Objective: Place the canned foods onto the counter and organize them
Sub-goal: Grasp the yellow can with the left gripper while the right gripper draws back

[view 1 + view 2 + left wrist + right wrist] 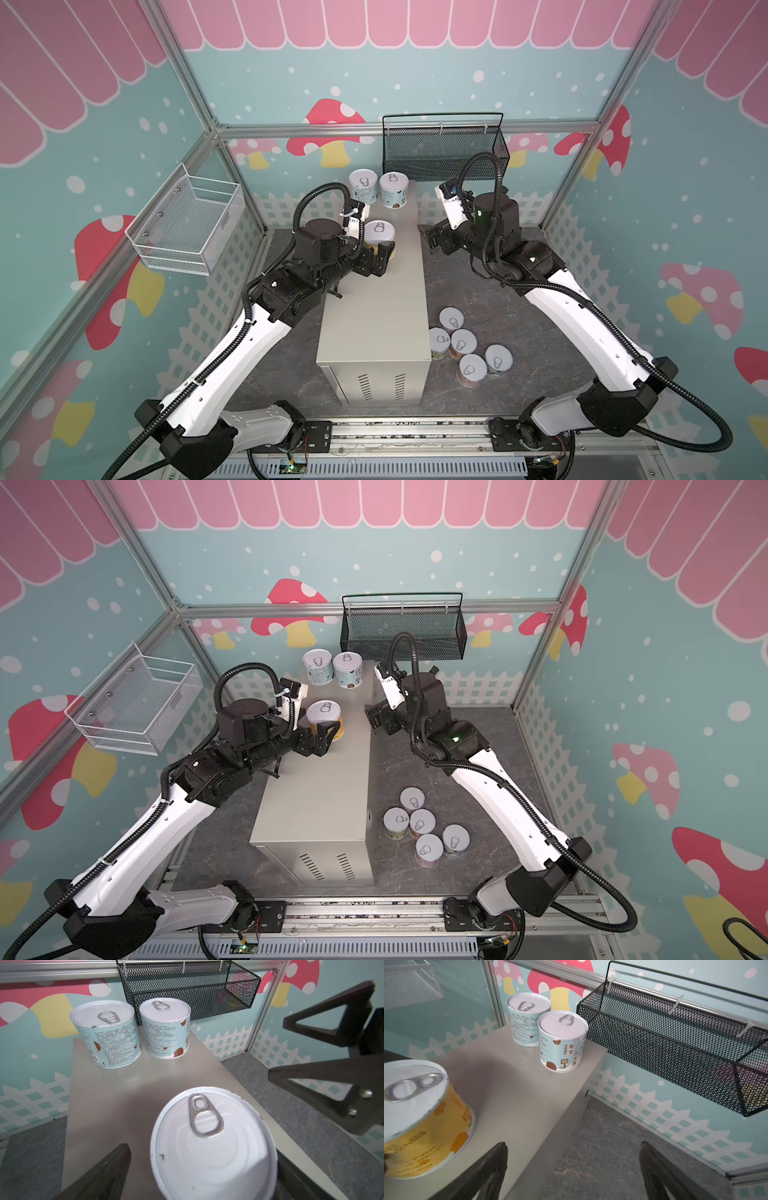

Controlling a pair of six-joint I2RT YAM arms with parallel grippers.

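Note:
A yellow-labelled can (379,235) (421,1115) stands upright on the counter (374,324), a tall beige-grey box. My left gripper (376,245) (201,1151) is open around it: one finger (116,1167) is clearly apart from the can's side, while the other sits close against it. Two blue-labelled cans (363,185) (393,189) stand side by side at the counter's far end. Several more cans (465,349) stand clustered on the dark floor to the right of the counter. My right gripper (428,239) (573,1145) is open and empty over the counter's right edge.
A black mesh basket (444,149) hangs on the back wall just behind the counter's far end. A white wire basket (187,228) is fixed to the left wall. The counter's near end has vent slots (380,386).

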